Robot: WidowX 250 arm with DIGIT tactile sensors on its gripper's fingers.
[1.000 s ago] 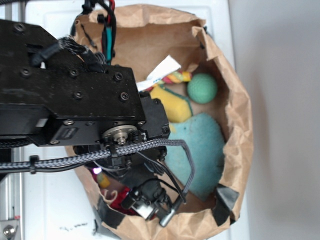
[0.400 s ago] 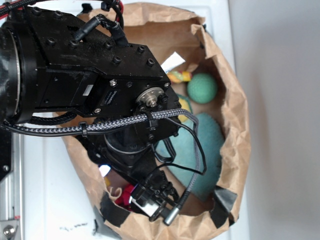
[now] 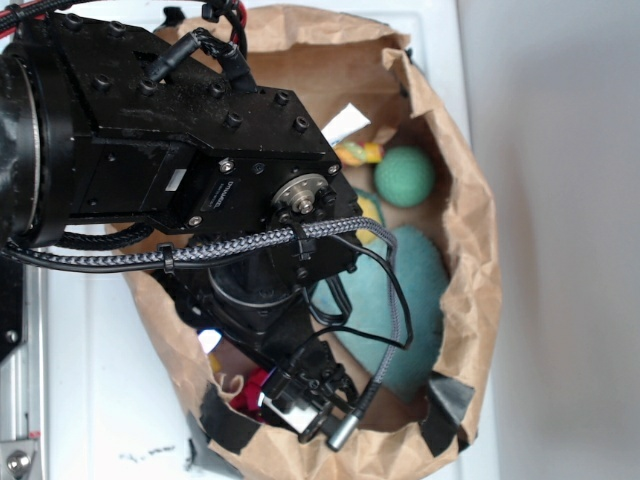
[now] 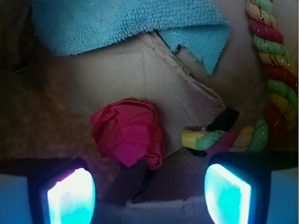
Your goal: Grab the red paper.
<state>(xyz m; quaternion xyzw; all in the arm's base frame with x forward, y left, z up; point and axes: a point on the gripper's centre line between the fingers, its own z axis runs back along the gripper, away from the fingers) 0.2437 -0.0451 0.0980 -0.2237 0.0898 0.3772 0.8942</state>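
Hand (image 4: pixel 148 193): spread wide and empty, both pads glowing pale blue at the bottom of the wrist view, one at each lower corner.
Red paper (image 4: pixel 127 131): crumpled wad lying on the brown floor of the bag, just above the gap between the pads, nearer the left pad, touching neither.
Red paper, exterior view (image 3: pixel 258 383): only a small red sliver shows beneath the arm, near the bag's lower edge.
Rope (image 4: pixel 273 88): red, yellow and green twist running down the right side and curling in toward the wad, close beside it but apart.
Blue cloth (image 4: pixel 126 23): spread across the top, above the wad.
Paper bag (image 3: pixel 470 260): brown, open-topped, holding everything.
Green ball (image 3: pixel 404 176): by the bag's far wall, well apart from the wad.
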